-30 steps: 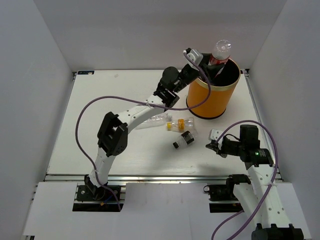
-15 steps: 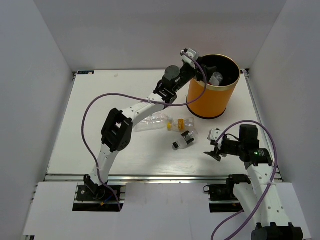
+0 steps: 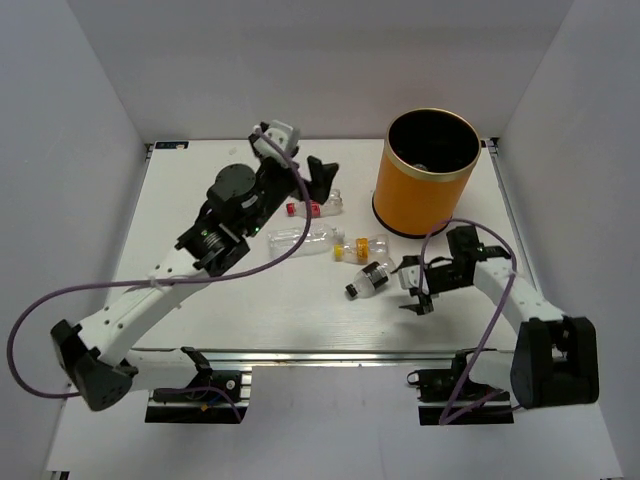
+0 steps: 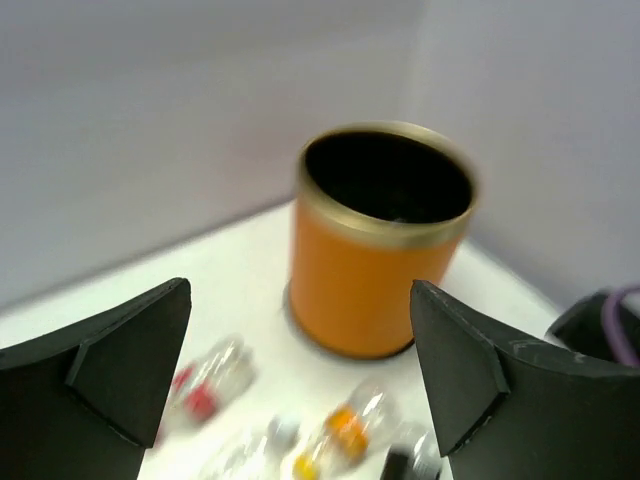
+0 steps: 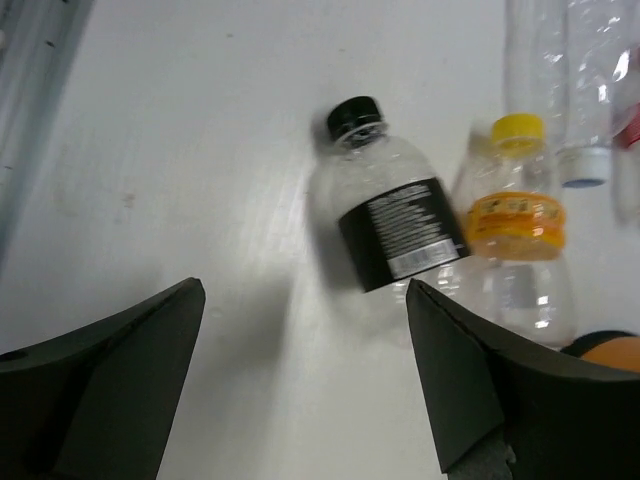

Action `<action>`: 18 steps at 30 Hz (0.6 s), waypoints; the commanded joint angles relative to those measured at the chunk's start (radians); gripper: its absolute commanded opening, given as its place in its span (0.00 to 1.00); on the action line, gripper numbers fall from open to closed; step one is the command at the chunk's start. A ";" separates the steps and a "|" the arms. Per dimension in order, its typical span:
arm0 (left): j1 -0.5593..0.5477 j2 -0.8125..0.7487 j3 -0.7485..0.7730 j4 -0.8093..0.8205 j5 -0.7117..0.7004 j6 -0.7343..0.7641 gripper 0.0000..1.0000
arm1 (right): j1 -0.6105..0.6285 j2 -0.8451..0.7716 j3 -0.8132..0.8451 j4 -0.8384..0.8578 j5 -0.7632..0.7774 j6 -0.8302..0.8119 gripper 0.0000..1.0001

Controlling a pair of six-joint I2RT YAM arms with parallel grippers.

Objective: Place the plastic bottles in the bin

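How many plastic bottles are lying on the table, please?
4: a red-labelled bottle behind the plain clear bottle, then the yellow-capped bottle and black-labelled bottle rightward. Others may hide inside the bin.

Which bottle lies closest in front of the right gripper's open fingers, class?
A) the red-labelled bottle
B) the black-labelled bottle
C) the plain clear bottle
B: in the right wrist view the black-labelled bottle lies on its side just ahead of the gap of the right gripper, with the yellow-capped bottle next to it, farther off.
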 commanded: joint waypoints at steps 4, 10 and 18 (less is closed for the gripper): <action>-0.001 -0.074 -0.223 -0.379 -0.324 -0.096 1.00 | 0.143 0.022 0.071 0.195 0.087 0.024 0.89; -0.001 -0.143 -0.277 -0.450 -0.365 -0.121 1.00 | 0.265 0.121 0.125 0.332 0.303 0.116 0.89; -0.001 -0.156 -0.297 -0.470 -0.387 -0.139 1.00 | 0.352 0.267 0.180 0.331 0.482 0.146 0.80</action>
